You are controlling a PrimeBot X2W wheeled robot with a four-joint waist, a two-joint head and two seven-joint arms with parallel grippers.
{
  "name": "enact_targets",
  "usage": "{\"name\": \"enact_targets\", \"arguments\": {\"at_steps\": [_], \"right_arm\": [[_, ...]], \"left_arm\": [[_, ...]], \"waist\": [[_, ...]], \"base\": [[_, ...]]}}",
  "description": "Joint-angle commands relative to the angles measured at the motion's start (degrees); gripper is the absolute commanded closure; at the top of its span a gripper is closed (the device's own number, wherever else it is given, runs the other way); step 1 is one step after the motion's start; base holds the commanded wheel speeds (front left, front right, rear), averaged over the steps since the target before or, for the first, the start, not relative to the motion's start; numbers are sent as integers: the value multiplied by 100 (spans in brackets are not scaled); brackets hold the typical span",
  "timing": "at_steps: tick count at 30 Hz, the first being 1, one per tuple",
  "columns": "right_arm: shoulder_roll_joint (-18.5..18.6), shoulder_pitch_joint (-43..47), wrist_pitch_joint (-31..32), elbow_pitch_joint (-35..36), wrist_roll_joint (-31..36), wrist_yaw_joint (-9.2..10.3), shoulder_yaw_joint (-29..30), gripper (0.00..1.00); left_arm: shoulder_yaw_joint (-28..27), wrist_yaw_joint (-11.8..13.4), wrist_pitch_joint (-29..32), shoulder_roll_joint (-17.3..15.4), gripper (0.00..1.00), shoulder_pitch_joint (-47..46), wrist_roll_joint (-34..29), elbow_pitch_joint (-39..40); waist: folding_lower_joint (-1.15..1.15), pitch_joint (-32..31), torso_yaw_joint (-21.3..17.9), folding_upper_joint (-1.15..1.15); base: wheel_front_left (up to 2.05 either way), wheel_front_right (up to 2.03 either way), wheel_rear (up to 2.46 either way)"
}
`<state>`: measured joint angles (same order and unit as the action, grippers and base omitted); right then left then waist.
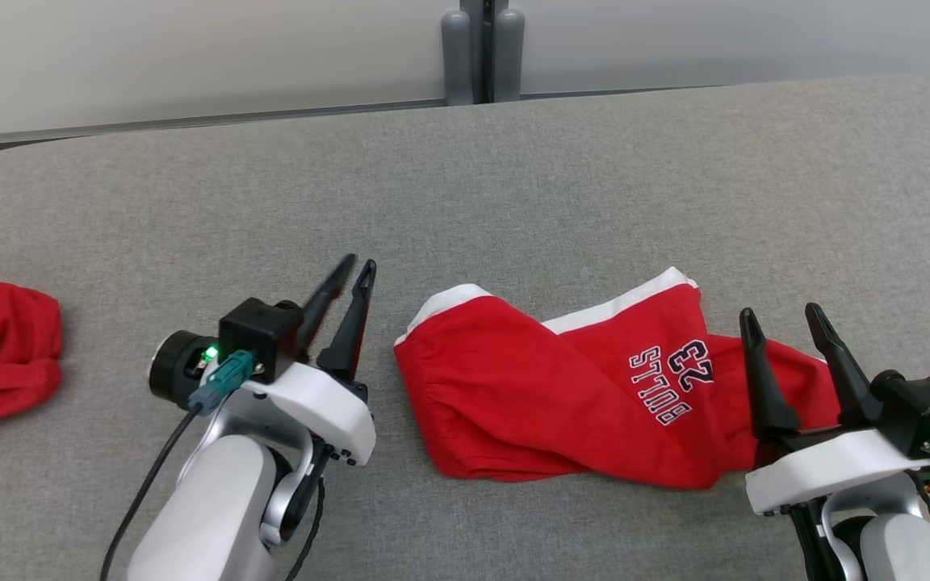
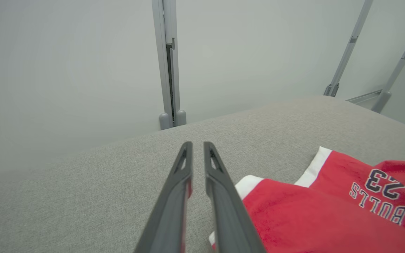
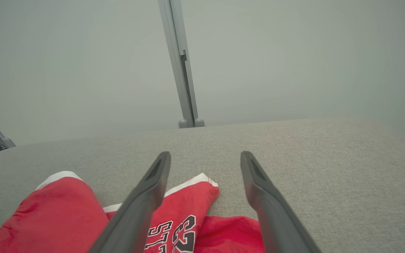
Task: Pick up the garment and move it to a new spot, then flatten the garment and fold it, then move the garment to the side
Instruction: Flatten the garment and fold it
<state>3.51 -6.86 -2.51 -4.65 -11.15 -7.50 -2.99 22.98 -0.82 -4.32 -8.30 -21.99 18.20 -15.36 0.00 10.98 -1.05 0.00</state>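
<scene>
We find the garment (image 1: pixel 554 403) lying bunched on the grey tabletop (image 1: pixel 513 186), closer to the near edge than the far one and a little right of the middle. It is folded over on itself, with the "BULLS 23" lettering (image 1: pixel 671 375) facing up and reading upside down from the head view. The left gripper (image 1: pixel 358 264) sits just beside the garment's left end. Its fingers are only narrowly parted, with nothing between them. The right gripper (image 1: pixel 781 313) is spread wide and empty, its fingers over the garment's right end. We judge the step in hand to be the first pick-up, one gripper at each end. To do it well, we think the left gripper needs to spread wider before it goes down, since so slim a gap would push the cloth away rather than take it in. It should then aim at the white-edged corner (image 1: pixel 441 303) nearest to it. The right gripper can drop straight onto the fold beneath it, biting deep enough to catch every layer. Both ends should rise together so the cloth hangs between them rather than dragging across the surface. The carry should also stay clear of the other red cloth (image 1: pixel 5 339) at the left edge of the tabletop.
</scene>
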Motion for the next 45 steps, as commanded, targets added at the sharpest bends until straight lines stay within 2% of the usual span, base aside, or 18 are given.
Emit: {"name": "enact_targets", "arguments": {"at_steps": [1, 7, 14, 26, 45], "right_arm": [[20, 49, -6, 22, -4, 2, 4, 0], [53, 106, 56, 81, 29, 2, 46, 0], [104, 259, 189, 128, 56, 2, 30, 0], [143, 500, 340, 223, 73, 2, -9, 0], [108, 568, 426, 268, 32, 2, 4, 0]], "left_arm": [[-93, 93, -127, -58, 0, 109, 34, 70], [-606, 435, -771, -188, 0, 421, 149, 334], [-1031, 603, -978, -434, 0, 997, 305, 440], [-992, 588, -882, -586, 0, 1766, 422, 607], [-847, 654, -742, -576, 0, 1809, 469, 660]], "waist": [[0, -42, 46, 0], [0, -179, 179, 0], [0, -372, 309, 0], [0, -596, 315, 0], [0, -664, 297, 0]], "base": [[0, 0, 0], [0, 0, 0], [0, 0, 0], [0, 0, 0], [0, 0, 0]]}}
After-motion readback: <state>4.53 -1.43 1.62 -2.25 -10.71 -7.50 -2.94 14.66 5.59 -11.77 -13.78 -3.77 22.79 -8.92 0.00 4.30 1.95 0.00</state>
